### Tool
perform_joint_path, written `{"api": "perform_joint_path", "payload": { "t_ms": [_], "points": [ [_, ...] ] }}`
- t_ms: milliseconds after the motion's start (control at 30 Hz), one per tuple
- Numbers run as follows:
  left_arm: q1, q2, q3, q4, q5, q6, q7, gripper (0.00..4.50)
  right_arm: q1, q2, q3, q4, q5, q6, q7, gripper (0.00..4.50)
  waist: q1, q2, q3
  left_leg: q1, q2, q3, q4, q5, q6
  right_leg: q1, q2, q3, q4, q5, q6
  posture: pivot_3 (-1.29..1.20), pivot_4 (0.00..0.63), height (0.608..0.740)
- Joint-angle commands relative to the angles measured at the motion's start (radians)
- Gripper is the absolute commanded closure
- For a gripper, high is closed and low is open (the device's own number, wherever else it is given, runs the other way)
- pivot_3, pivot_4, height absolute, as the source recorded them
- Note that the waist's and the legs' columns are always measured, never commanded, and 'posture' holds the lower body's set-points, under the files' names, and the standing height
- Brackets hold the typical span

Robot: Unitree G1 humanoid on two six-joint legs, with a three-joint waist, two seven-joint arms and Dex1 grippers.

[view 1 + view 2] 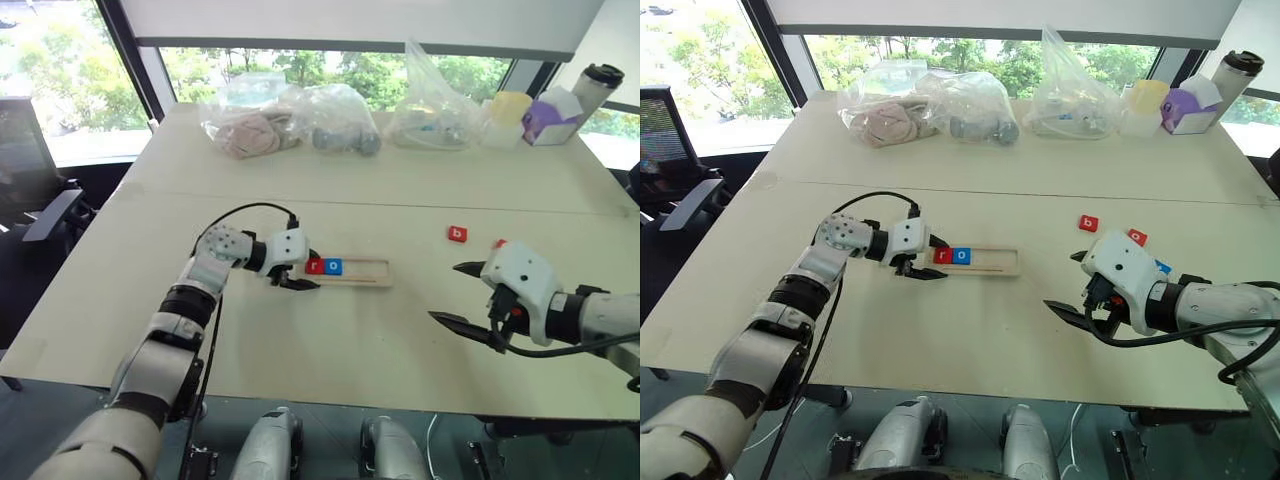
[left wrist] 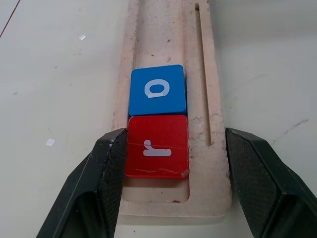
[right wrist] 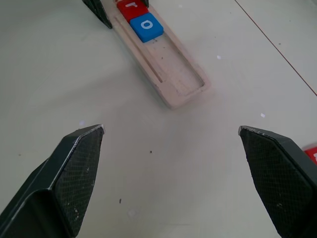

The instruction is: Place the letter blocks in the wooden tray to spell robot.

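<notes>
**Left pincer clamps the tray end; right pincer wide and empty**

The left gripper [image 1: 295,278] is closed against both long sides of the wooden tray [image 2: 163,29] at its near end, flanking the red r block [image 2: 157,148]. The blue o block [image 2: 157,90] touches it in the groove. The right gripper [image 3: 171,130] hangs over the table [image 1: 330,350], jaws spread wide, holding nothing. The red b block [image 1: 457,234] and another red block [image 1: 1137,237] lie loose, well apart from the tray.
</notes>
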Motion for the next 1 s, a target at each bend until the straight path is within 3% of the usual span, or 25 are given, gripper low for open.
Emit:
{"api": "perform_joint_path", "payload": {
  "t_ms": [33,300,633,1000],
  "points": [
    [0.060,-0.022,-0.097,-0.059,0.001,0.062,-0.053,1.96,-0.021,0.001,-0.001,0.002,-0.006,-0.021,-0.004,0.00,-0.001,0.000,0.000,0.000,-0.001,0.000,0.000,0.000,0.001,0.000,-0.001,0.000,0.000,0.000,0.000,0.00,0.150,0.740],
    [0.117,0.013,-0.159,-0.234,-0.054,0.195,-0.154,1.96,-0.036,0.002,0.012,0.009,-0.010,-0.024,-0.006,0.00,-0.004,0.000,0.000,-0.001,-0.006,0.001,-0.001,-0.004,0.005,-0.001,-0.006,0.000,-0.002,0.000,0.000,0.00,0.150,0.740],
    [0.135,0.031,-0.153,-0.288,-0.034,0.244,-0.004,1.96,-0.026,0.003,-0.003,-0.007,0.000,-0.012,-0.014,0.00,-0.002,0.000,0.000,-0.001,-0.007,0.000,-0.001,-0.004,0.005,0.000,-0.007,0.000,-0.002,0.000,0.000,0.00,0.150,0.740],
    [0.203,0.030,-0.157,-0.489,-0.063,0.428,0.094,1.96,-0.023,0.005,0.002,-0.009,0.001,-0.014,-0.019,0.00,-0.003,0.000,0.000,-0.001,-0.007,-0.001,-0.001,-0.003,0.005,0.000,-0.007,0.000,-0.002,-0.001,0.001,0.00,0.150,0.740]
  ]
}}
